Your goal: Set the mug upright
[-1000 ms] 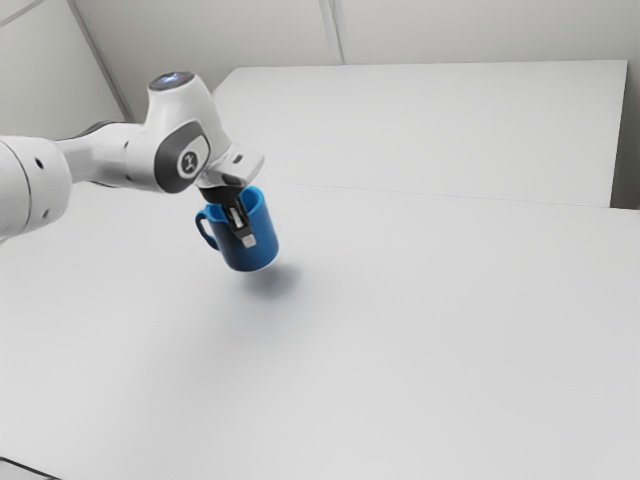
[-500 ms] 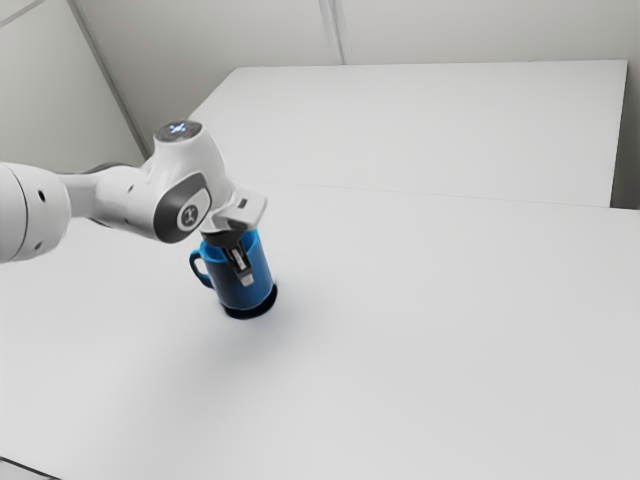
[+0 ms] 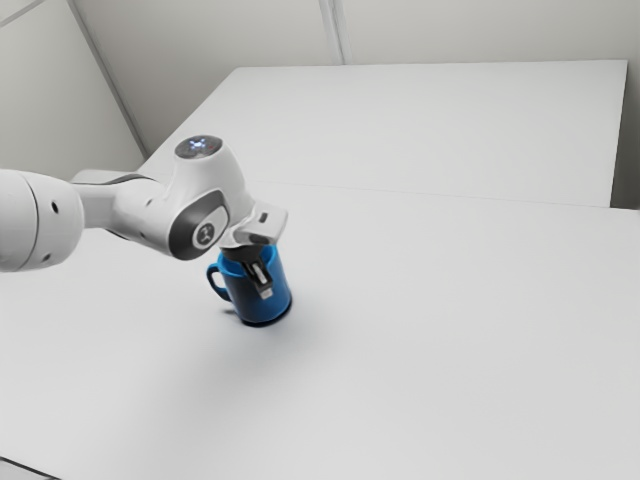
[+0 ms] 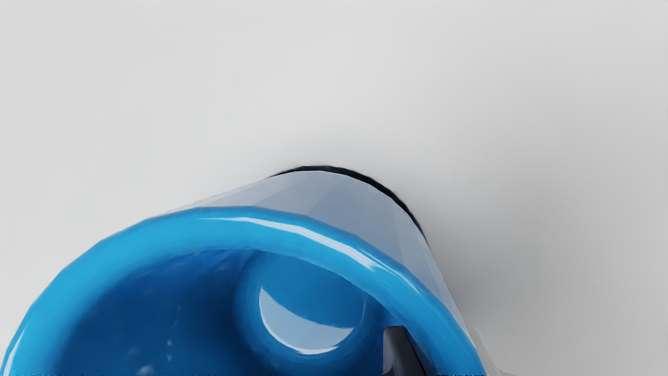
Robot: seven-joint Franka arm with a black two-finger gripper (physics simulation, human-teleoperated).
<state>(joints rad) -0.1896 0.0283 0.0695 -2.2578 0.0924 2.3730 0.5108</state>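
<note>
The mug [image 3: 243, 293] has shifted slightly toward the exterior view's right, nearly upright, well in from the tabletop's [image 3: 450, 350] far corners. The gripper [image 3: 262, 285] pinches its wall, fingers barely parted; release looks close, though the base may not be fully seated.

A white table [image 3: 450, 350] lies before pale grey walls [image 3: 200, 40], a narrow strip [image 3: 333, 30] running up one.

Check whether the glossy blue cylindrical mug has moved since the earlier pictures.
Yes: the mug sits farther below the white table's thin seam and more toward the exterior view's right.
</note>
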